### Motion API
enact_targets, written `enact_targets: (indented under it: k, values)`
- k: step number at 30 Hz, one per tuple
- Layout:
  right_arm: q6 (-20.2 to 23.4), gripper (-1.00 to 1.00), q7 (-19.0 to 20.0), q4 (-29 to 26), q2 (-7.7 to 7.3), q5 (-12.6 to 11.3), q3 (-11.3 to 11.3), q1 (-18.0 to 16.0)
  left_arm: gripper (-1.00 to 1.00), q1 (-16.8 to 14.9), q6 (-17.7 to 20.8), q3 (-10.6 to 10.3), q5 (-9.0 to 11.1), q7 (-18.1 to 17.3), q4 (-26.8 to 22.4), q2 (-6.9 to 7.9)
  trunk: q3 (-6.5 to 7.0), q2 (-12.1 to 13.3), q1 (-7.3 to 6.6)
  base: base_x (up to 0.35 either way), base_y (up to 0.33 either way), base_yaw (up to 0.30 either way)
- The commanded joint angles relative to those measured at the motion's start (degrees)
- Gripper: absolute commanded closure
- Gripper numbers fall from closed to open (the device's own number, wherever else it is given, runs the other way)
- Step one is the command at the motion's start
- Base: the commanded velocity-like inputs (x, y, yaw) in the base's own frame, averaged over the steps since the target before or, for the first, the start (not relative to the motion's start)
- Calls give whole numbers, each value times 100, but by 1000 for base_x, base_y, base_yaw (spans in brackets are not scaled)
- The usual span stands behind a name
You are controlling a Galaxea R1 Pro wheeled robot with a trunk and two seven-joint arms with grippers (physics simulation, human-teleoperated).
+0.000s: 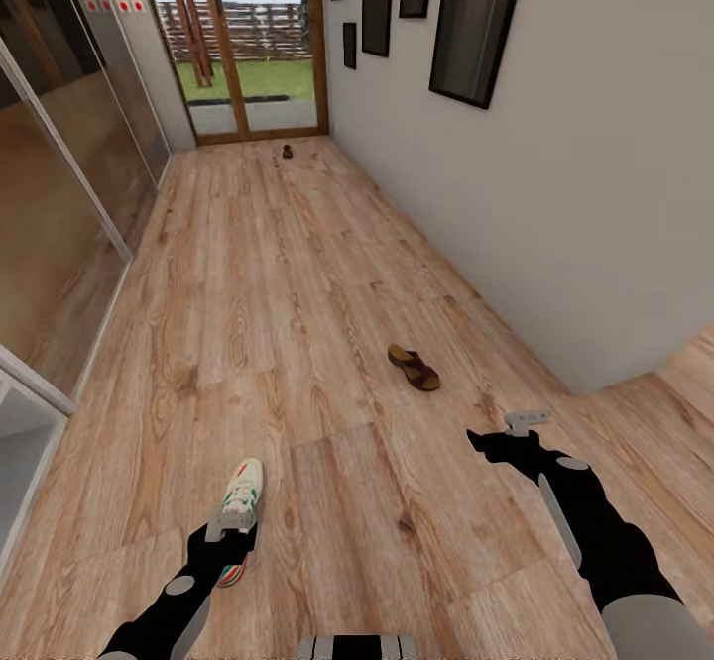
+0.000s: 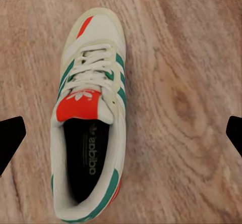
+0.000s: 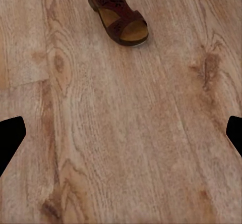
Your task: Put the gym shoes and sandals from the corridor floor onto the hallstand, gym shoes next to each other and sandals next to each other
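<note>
From my head, a sneaker [image 1: 240,511] lies on the wood floor [image 1: 297,323] at seven o'clock under my left tool [image 1: 228,526]; a sandal [image 1: 414,367] lies at five o'clock beyond my right tool [image 1: 524,426]. My left wrist sees the sneaker [image 2: 91,118] between widely spread fingertips [image 2: 10,138]. My right wrist's fingertips [image 3: 10,135] are spread, the sandal [image 3: 117,14] well ahead.

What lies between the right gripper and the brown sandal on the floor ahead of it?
Nothing: bare floor planks run from the open right gripper to the sandal, as the right wrist view shows; the head view agrees.
</note>
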Motion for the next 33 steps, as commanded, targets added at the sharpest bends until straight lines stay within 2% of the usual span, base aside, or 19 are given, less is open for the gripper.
enact_targets:
  k: [1, 20, 24, 33]
  values:
    - [31, -100, 30, -7, 1, 1, -11, -2, -100, -4, -19, 6, -9, 9, 4, 0, -30, -43, 21, 0, 0, 0]
    - [31, -100, 30, -7, 1, 1, -3, -2, -100, -17, -27, 27, -9, 19, 4, 44, -536, -805, 439, 0, 0, 0]
    - [31, -100, 30, -7, 1, 1, -3, -2, -100, -19, -28, 30, -9, 19, 4, 48, -660, -811, 449, 0, 0, 43]
    - [31, -100, 30, -11, 1, 1, -3, -2, -100, -20, -28, 32, -9, 20, -4, 54, -714, -811, 449, 0, 0, 100]
